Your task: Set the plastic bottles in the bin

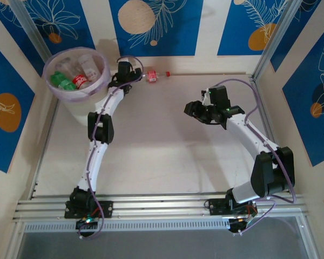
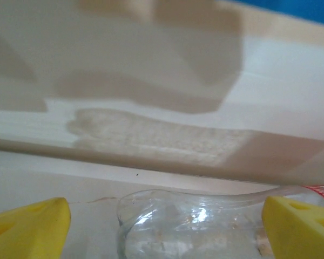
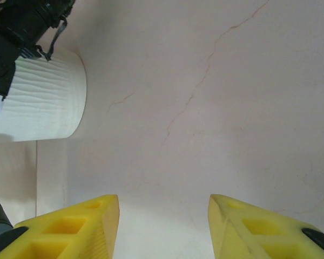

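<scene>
One clear bottle [image 1: 151,76] lies on its side at the far edge of the table [image 1: 162,151], close along the back wall [image 1: 221,63], just right of the bin [image 1: 83,110], which holds several other bottles [image 1: 70,81]. Left gripper [image 2: 166,213] released, yellow fingers [image 2: 32,226] spread either side of the clear barrel; contact cannot be told. Right gripper [image 3: 163,213] also released, empty, over bare table. Judgement: bottle looks empty, so very light, thin-walled, easily dented; smooth and round, apt to roll or squirt toward the wall. Best pinched gently across mid-barrel, near the red label [image 2: 323,190].
</scene>
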Action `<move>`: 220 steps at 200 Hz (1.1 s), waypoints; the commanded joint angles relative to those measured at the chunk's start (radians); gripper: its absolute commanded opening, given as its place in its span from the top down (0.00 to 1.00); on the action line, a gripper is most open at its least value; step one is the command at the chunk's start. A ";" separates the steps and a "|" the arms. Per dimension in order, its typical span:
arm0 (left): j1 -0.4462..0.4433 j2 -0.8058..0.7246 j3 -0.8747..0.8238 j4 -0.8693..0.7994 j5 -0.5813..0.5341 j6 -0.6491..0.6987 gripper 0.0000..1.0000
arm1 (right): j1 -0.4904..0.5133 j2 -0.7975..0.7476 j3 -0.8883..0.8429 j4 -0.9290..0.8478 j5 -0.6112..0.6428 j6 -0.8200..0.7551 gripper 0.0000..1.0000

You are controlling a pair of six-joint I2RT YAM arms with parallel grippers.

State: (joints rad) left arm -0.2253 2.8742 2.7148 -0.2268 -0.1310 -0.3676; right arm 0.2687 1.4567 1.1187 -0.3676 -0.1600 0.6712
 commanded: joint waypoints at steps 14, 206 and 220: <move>-0.017 0.028 0.030 0.025 0.169 -0.040 0.09 | 0.023 -0.004 0.036 -0.055 0.041 -0.022 0.52; -0.318 -1.232 -1.589 0.381 0.259 -0.090 0.05 | -0.051 0.317 0.299 -0.085 0.170 0.030 0.34; -0.321 -1.292 -1.593 0.315 0.234 -0.096 0.05 | -0.048 0.399 0.402 -0.131 0.213 0.028 0.24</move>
State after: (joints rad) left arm -0.5339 1.6707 1.1492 0.2279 0.1764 -0.4557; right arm 0.2115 1.7592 1.3914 -0.4240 -0.0338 0.6899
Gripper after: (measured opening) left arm 0.949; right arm 0.695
